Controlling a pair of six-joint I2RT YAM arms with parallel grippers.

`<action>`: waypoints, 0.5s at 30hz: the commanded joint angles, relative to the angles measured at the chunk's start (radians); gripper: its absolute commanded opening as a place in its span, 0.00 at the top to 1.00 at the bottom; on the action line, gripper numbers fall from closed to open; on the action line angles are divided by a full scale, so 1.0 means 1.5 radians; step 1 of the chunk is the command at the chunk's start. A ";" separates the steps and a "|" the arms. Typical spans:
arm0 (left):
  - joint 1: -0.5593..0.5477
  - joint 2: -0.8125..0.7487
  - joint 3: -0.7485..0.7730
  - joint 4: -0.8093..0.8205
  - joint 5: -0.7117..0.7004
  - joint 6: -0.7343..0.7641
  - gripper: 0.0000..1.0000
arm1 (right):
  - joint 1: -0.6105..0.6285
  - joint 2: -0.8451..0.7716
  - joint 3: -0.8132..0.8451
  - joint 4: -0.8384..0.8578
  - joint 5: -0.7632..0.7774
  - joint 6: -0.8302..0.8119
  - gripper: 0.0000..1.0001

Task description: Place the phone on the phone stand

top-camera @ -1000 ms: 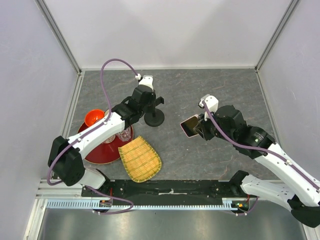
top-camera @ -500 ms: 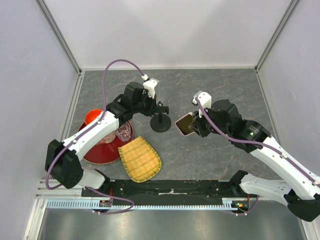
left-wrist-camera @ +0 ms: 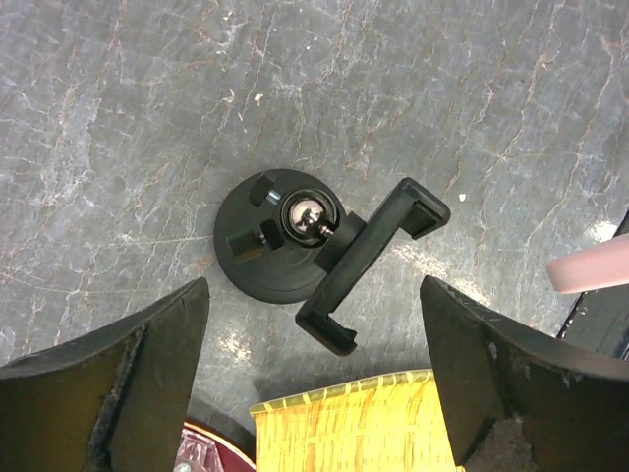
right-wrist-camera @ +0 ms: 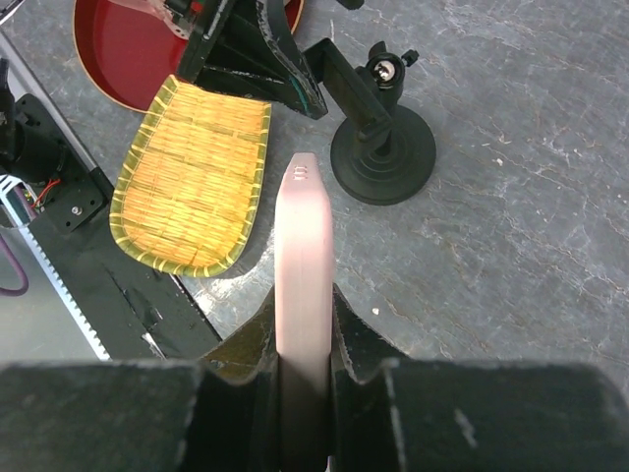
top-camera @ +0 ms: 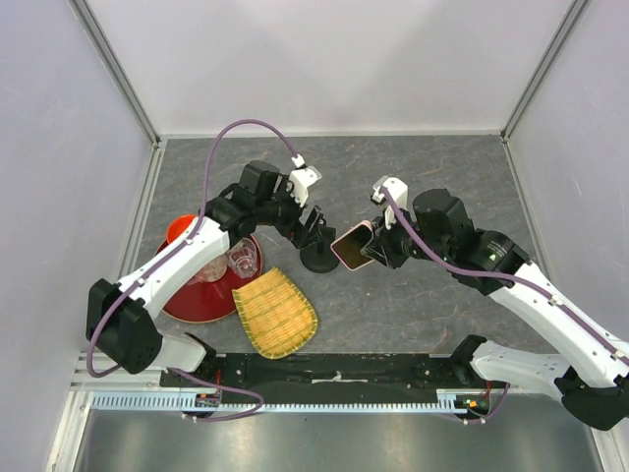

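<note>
The phone (top-camera: pixel 351 246), black-screened with a pink case, is held on edge in my right gripper (top-camera: pixel 373 248), just right of the phone stand (top-camera: pixel 319 260). In the right wrist view my right gripper (right-wrist-camera: pixel 306 303) is shut on the pink edge of the phone (right-wrist-camera: pixel 305 221), which points at the phone stand (right-wrist-camera: pixel 383 152). My left gripper (top-camera: pixel 313 224) hangs over the stand's top. In the left wrist view it (left-wrist-camera: pixel 314 379) is open, with both fingers (left-wrist-camera: pixel 147 374) apart from the round base (left-wrist-camera: pixel 257 258) and the tilted clamp bracket (left-wrist-camera: pixel 369 261).
A yellow bamboo tray (top-camera: pixel 275 312) lies in front of the stand. Left of it are a red plate (top-camera: pixel 197 295), an orange bowl (top-camera: pixel 185 232) and a clear cup (top-camera: pixel 244 262). White walls close in the grey table on three sides.
My left gripper closed at the stand's top, shifted the stand toward the near side, and now stands open. My right arm has carried the phone leftward, close to the stand.
</note>
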 commanded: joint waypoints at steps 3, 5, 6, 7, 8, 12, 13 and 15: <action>-0.002 -0.125 -0.069 0.108 -0.013 -0.073 0.08 | -0.001 0.003 0.049 0.054 -0.022 -0.001 1.00; -0.007 -0.148 -0.101 0.129 -0.037 -0.097 0.13 | -0.001 0.002 0.050 0.049 -0.018 -0.002 1.00; -0.010 -0.157 -0.107 0.139 -0.039 -0.116 0.15 | -0.001 0.003 0.051 0.050 -0.016 -0.003 1.00; -0.014 -0.159 -0.112 0.141 -0.033 -0.117 0.18 | -0.001 0.005 0.051 0.050 -0.013 -0.002 1.00; -0.017 -0.157 -0.116 0.141 -0.022 -0.118 0.21 | -0.001 0.008 0.055 0.050 -0.010 -0.001 1.00; -0.027 -0.139 -0.112 0.131 -0.046 -0.104 0.25 | 0.000 0.030 0.079 0.041 0.007 0.010 1.00; -0.027 -0.130 -0.109 0.130 -0.053 -0.103 0.26 | -0.001 0.038 0.084 0.035 0.011 0.011 1.00; -0.027 -0.117 -0.097 0.123 -0.076 -0.102 0.37 | -0.002 0.045 0.096 0.032 0.022 0.012 1.00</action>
